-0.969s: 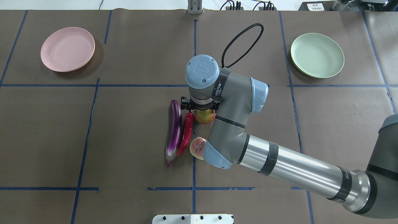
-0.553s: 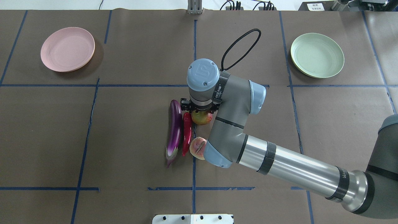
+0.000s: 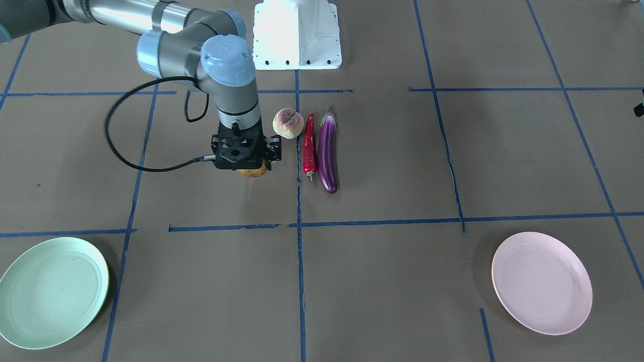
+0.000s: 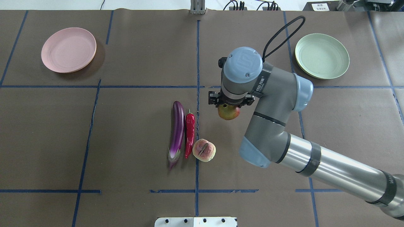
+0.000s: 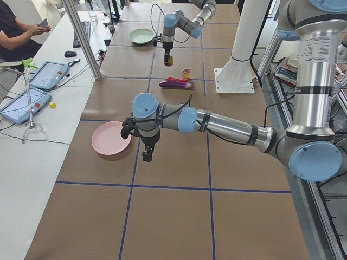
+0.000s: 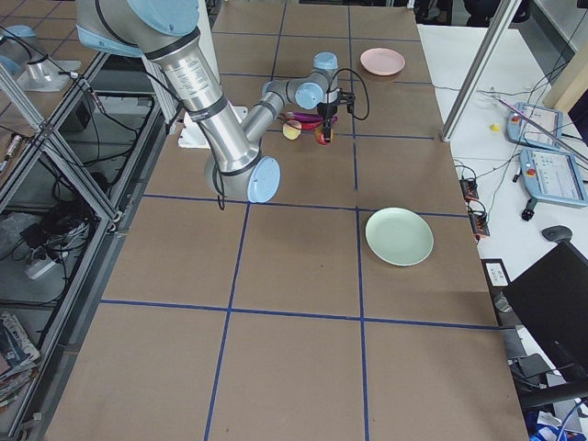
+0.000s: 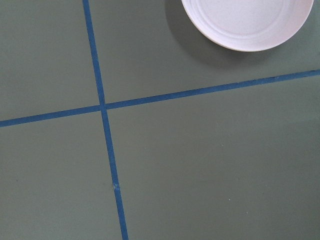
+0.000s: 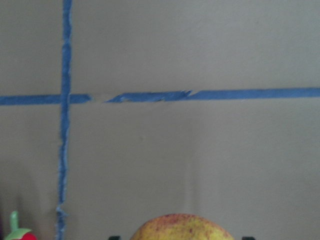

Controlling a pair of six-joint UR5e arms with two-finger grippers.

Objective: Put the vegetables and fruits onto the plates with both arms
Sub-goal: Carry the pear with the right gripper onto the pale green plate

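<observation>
My right gripper [image 4: 229,107] is shut on the yellow-red pomegranate [image 4: 228,113] and holds it above the table, right of the centre line; it also shows in the front view [image 3: 253,172] and the right wrist view [image 8: 182,227]. The purple eggplant [image 4: 177,132], the red chili [image 4: 189,134] and the peach [image 4: 204,150] lie side by side on the table. The pink plate [image 4: 68,49] sits far left and the mint green plate [image 4: 322,56] far right, both bare. My left gripper [image 5: 147,154] hangs beside the pink plate [image 5: 110,137]; I cannot tell whether it is open.
Brown paper with blue tape lines covers the table. The white base block [image 3: 297,35] stands at the robot's edge. A black cable loop [image 4: 282,31] arcs from the right wrist toward the green plate. An operator and tablets [image 5: 32,86] are beside the table.
My right gripper has lifted the pomegranate away from the chili and carried it to the right and a little farther out, toward the green plate's side. The chili now lies straight beside the eggplant.
</observation>
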